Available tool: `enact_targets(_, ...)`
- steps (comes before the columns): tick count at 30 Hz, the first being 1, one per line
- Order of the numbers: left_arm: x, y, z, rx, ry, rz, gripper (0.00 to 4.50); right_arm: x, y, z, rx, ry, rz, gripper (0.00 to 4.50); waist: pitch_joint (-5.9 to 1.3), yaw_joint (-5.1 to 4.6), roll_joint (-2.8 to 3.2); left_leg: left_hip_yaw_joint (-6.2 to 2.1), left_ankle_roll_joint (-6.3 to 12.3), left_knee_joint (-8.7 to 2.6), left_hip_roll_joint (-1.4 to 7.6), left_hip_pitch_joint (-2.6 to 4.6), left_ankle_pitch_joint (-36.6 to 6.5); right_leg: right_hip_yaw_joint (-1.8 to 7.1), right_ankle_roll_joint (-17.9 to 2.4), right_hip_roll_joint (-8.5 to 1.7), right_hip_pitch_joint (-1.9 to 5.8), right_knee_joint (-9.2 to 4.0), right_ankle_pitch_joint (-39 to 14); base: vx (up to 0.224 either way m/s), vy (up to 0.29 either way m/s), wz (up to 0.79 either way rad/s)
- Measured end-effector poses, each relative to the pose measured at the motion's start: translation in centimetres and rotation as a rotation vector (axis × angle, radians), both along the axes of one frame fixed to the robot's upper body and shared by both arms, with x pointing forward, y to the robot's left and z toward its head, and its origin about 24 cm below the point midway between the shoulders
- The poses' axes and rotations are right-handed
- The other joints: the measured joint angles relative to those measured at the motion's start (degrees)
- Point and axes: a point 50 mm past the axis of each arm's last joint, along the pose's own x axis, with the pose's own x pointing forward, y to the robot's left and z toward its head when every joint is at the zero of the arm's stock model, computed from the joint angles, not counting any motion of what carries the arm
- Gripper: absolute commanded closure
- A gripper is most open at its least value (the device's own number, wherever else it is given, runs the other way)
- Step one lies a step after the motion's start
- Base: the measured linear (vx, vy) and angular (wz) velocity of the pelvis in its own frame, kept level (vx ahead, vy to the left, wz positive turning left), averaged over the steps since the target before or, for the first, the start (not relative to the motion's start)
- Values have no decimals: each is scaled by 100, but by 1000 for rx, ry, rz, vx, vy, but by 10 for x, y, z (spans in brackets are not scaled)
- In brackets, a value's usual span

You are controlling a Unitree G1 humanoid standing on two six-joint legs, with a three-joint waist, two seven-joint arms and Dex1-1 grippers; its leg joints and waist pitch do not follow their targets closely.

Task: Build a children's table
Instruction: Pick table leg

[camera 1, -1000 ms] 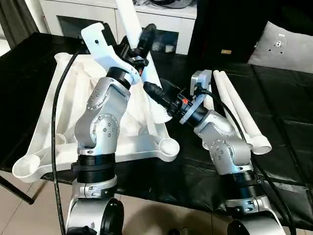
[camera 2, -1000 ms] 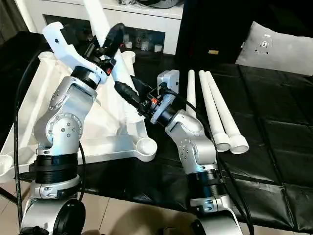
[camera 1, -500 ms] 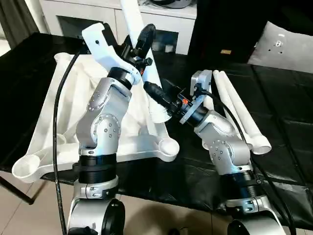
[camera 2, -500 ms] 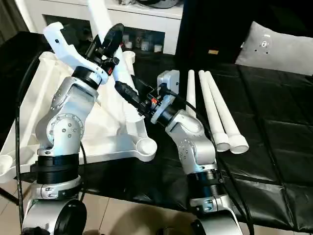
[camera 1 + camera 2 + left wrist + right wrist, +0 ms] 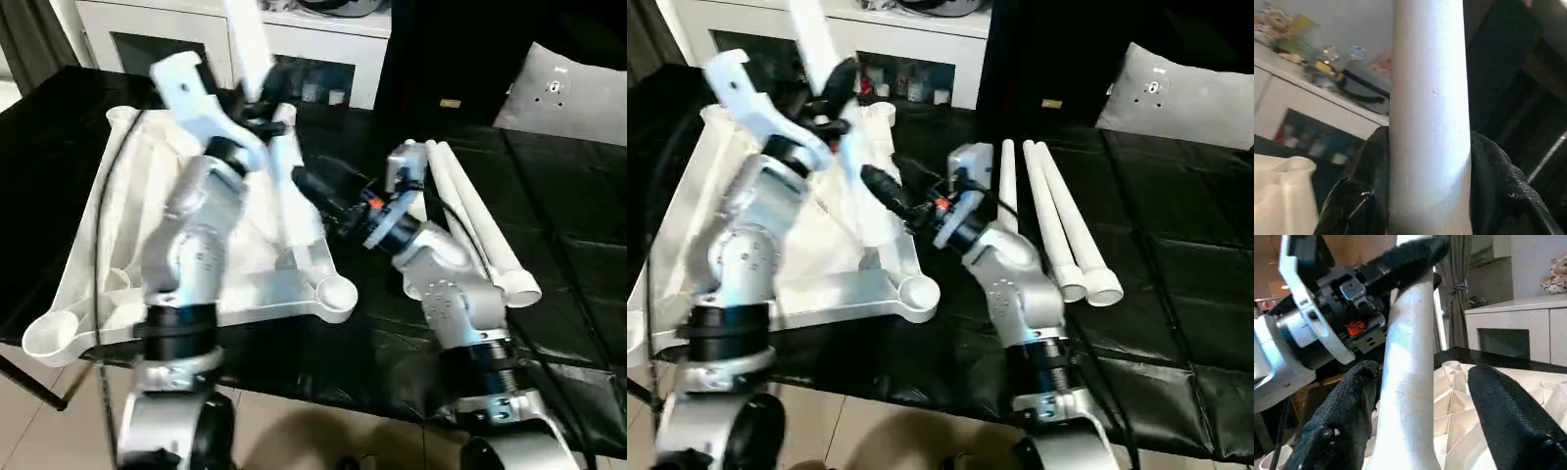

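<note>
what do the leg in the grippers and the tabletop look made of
Leg: likely plastic, plain white, smooth matte skin with a soft sheen. Tabletop: likely the same moulded white plastic, its upturned underside showing thin ribs. Both are judged by look only.

Silver jointed forearms, black cables, black-fingered tool

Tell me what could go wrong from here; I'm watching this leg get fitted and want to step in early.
The left gripper alone clamps the leg; the right gripper's fingers stand open around it, one off the surface. If the left grip slips, the tilted leg could drop onto the tabletop. Tilted like this, the leg may also jam in its socket rather than seat. The loose legs beside the right arm could be knocked and roll.
</note>
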Motion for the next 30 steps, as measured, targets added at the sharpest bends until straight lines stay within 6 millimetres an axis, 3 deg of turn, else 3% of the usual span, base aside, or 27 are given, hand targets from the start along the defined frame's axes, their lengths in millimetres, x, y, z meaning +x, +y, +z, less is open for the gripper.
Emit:
enact_targets(3,1,6,1,41,-8,-4,270,0,-8,5,25,-3,-2,86,0,6,0,0,0,0,0,0,0,0,0,0,0,0,0,0,0,0)
enact_targets(6,1,8,1,88,-24,-55,270,7,-26,9,-58,-13,-54,61,0,27,0,1,5,1,-2,2,6,0,0,-4,5,1,0,0,0,0)
enact_targets(10,-2,0,2,133,-56,-184,270,13,-33,10,-117,35,-40,60,0,23,0,1,1,0,-2,7,8,-1,-1,-4,4,10,0,0,0,0)
enact_targets(15,-15,-13,7,194,-146,-444,270,5,-50,3,-268,78,161,60,0,27,0,1,2,0,-2,5,8,-1,-1,-5,5,10,0,0,0,0)
enact_targets(19,-20,-17,11,188,-180,-530,270,-1,-46,2,-258,104,277,60,0,-10,0,2,1,0,0,14,10,-1,-2,-4,3,23,0,0,0,0)
enact_targets(30,-34,-36,17,219,-265,-668,270,-7,-33,10,-248,91,435,60,-1,23,-2,2,-5,0,0,13,27,-4,-10,-7,6,28,6,0,0,0)
